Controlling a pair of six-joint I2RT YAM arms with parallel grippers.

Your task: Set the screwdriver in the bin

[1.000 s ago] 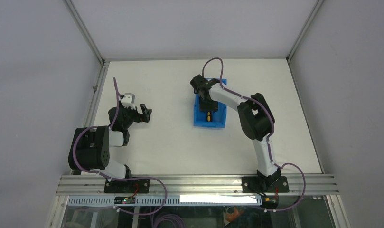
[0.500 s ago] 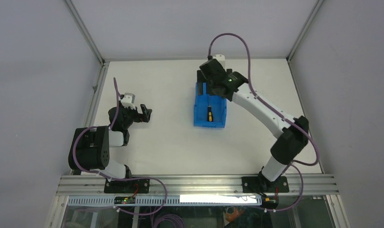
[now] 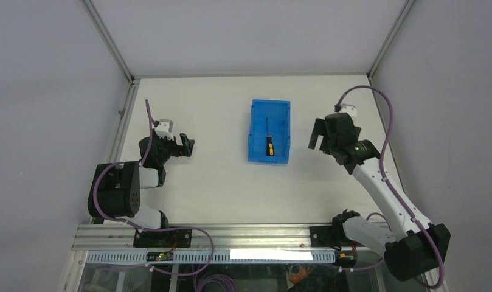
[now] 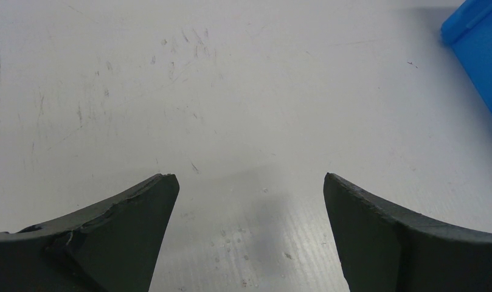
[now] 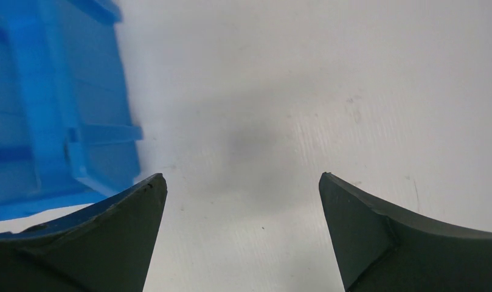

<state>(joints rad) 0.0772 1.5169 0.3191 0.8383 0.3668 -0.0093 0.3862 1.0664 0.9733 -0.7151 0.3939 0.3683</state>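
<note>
The screwdriver (image 3: 269,141) lies inside the bin (image 3: 253,131), handle toward me, tip pointing away. My right pincer (image 3: 316,135) is spread wide and holds nothing, near the bin's right side. My left pincer (image 3: 187,145), spread and empty too, is farther off.

the bin (image 3: 252,139) is smooth, faintly glossy blue plastic. the table (image 4: 231,91) is matt white, finely ribbed, scuffed. fingers (image 4: 128,231) of the left gripper (image 4: 248,179) are matt dark, rough-edged. the screwdriver (image 3: 268,140) shaft looks like dark metal.
</note>
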